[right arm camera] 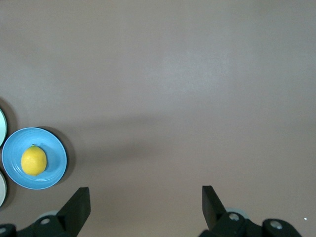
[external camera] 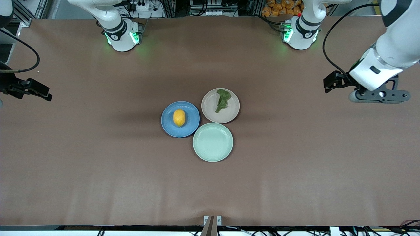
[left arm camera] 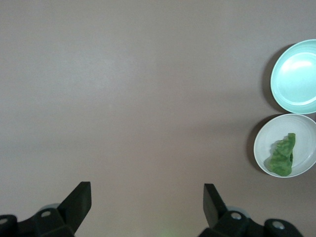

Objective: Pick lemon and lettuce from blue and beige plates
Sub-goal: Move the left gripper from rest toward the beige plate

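The left pincer (left arm camera: 147, 197) hangs wide apart over bare desk (external camera: 295, 164), well away from the lettuce (external camera: 222, 100) on the beige plate (external camera: 229, 113). The right pincer (right arm camera: 145, 197), also apart, is well away from the lemon (external camera: 179, 117) on the blue plate (external camera: 169, 126).

Soft even overhead light, faint shadows

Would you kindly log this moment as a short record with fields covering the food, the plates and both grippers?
lemon: lemon on the blue plate, toward the right arm's end
lettuce: lettuce on the beige plate
third plate: mint-green plate, bare, nearest the front camera
plate contact: the three plates sit bunched at mid-table, rims about touching
left gripper: left gripper over bare table at its own end, jaws open, holding nothing
right gripper: right gripper over bare table at its own end, jaws open, holding nothing
progress: nothing picked yet
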Tool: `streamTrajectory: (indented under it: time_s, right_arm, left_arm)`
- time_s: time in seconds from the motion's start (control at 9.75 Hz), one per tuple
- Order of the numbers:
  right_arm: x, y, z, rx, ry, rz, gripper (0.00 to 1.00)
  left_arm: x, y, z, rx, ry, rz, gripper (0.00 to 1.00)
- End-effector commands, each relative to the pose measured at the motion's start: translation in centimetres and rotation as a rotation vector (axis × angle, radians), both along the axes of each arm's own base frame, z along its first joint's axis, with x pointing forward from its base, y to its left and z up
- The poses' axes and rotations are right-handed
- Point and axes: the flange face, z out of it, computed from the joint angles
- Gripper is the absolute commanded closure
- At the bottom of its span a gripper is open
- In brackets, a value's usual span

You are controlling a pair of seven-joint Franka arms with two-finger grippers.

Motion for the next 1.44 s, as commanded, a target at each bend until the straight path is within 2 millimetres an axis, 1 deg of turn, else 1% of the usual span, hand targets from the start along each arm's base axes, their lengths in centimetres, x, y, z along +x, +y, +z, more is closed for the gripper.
streamTrajectory:
  time_s: [0.0, 0.21, 0.41, 0.51, 0.62, 0.72, 0.82, 0.92, 1.03, 1.23, 1.33]
  right_arm:
    - [0.3, -0.1, 0.4, -0.008, -0.002, -0.001, 0.0]
    - [0.3, -0.1, 0.4, -0.009, -0.002, -0.001, 0.0]
    - [0.3, -0.2, 0.4, -0.009, -0.003, -0.001, 0.0]
    - [0.3, -0.2, 0.4, -0.009, -0.002, -0.002, 0.0]
    - [0.3, -0.2, 0.4, -0.009, -0.002, -0.001, 0.0]
    - [0.3, -0.3, 0.4, -0.012, -0.002, -0.002, 0.0]
    - [0.3, -0.1, 0.4, -0.024, -0.001, 0.002, 0.0]
    - [0.3, -0.1, 0.4, -0.025, -0.001, 0.002, 0.0]
    - [0.2, -0.1, 0.5, -0.024, -0.003, 0.003, 0.0]
    - [0.2, 0.2, 0.5, -0.023, -0.001, 0.008, 0.0]
    - [0.2, 0.4, 0.6, -0.019, -0.003, 0.01, 0.0]
  left_arm:
    - [0.2, -2.6, -0.9, 0.0, 0.01, 0.03, 0.0]
    - [-0.2, -4.7, -1.5, 0.01, 0.019, -0.014, 0.0]
    - [-0.4, -5.3, -1.2, -0.002, 0.017, -0.057, 0.0]
    - [-0.8, -6.2, -1.3, -0.017, 0.025, -0.093, 0.0]
    - [-1.2, -7.5, -1.8, -0.017, 0.036, -0.117, 0.0]
    - [-1.1, -7.7, -2.0, -0.015, 0.039, -0.111, 0.0]
    - [-1.2, -8.4, -2.5, -0.02, 0.047, -0.118, 0.0]
    - [-0.8, -8.6, -3.6, -0.01, 0.065, -0.1, 0.0]
    - [-1.0, -9.3, -4.3, -0.008, 0.079, -0.107, 0.0]
    - [-0.9, -10.1, -6.1, -0.015, 0.114, -0.109, 0.0]
    - [-0.7, -10.8, -6.8, -0.058, 0.116, -0.101, 0.0]
